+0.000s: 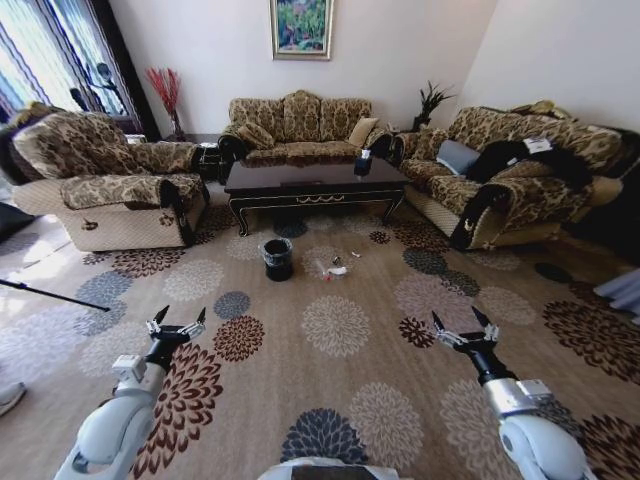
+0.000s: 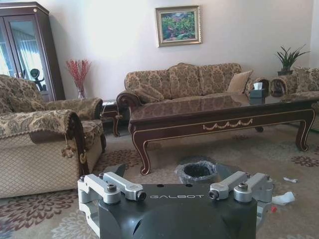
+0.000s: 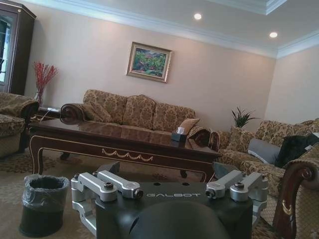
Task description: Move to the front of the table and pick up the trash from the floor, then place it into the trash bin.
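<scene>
Two end effectors, left and right, hover spread and empty over the floor. Well ahead between them: one trash bin, trash beside it, one table beyond.

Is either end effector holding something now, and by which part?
Nothing is held. The left end effector and the right end effector are both open and empty above the carpet.

The word "GALBOT" is showing in pale letters on the dark housing just behind the left gripper, and likewise behind the right gripper.
</scene>
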### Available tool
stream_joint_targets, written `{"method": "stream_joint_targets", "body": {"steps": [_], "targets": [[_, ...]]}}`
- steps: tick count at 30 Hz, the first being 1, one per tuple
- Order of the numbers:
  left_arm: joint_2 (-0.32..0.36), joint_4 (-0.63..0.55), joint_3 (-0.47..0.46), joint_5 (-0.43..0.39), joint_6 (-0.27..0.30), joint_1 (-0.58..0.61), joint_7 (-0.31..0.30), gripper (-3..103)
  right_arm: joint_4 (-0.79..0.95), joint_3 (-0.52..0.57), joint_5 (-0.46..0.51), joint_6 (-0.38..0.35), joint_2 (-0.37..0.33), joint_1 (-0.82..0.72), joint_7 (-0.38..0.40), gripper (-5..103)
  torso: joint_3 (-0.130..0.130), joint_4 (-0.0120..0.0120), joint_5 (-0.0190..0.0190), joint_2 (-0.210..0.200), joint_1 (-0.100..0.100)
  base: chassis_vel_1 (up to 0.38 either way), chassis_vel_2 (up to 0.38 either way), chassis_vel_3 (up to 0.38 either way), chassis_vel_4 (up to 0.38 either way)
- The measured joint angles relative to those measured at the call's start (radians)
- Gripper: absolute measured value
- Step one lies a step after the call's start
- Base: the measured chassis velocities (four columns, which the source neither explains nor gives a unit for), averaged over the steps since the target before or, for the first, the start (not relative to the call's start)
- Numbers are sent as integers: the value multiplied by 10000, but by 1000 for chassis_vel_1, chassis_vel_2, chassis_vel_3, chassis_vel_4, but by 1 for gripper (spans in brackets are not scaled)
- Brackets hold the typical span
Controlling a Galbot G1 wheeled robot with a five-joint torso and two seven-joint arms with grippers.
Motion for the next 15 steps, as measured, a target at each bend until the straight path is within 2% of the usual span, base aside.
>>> {"method": "stream_joint_targets", "body": {"steps": [15], "targets": [[-78,-35,47,75,1,8,-4,100,-23,0,89,116,207,-116,-143,100,-370,0,0,-646,-274,0,0,0,0]]}}
